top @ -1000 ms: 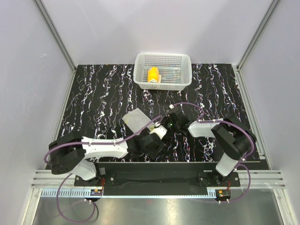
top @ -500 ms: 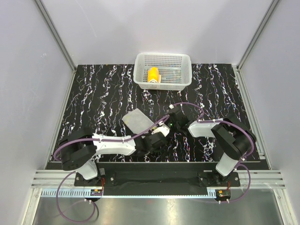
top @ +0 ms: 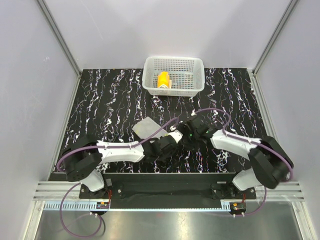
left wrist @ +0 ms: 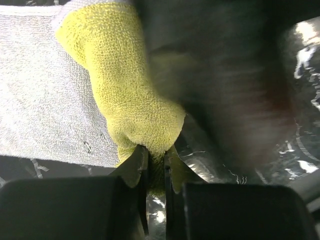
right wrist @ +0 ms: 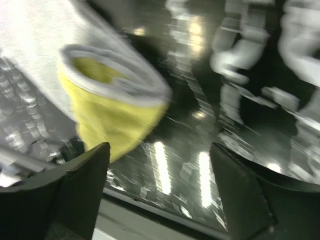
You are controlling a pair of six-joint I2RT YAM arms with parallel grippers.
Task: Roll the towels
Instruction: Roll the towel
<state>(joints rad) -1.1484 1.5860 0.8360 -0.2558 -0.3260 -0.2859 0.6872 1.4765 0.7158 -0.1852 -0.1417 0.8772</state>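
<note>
grey towel (top: 145, 128): yellow-green end rolled, mid-table, well apart from table (top: 100, 107) side edges | left gripper (left wrist: 156, 165): clamped on rolled end | right gripper (right wrist: 159, 155): jaws wide apart, beside roll | orange towel (top: 163, 80): rolled, in basket (top: 198, 65), far edge

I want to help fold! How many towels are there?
2. The orange towel lies rolled in the basket at the back. The grey towel lies on the table near the front, its yellow part pinched by the left gripper. More could be hidden in the basket.

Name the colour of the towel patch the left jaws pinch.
Yellow-green, on a light grey towel; left wrist view shows it best.
</note>
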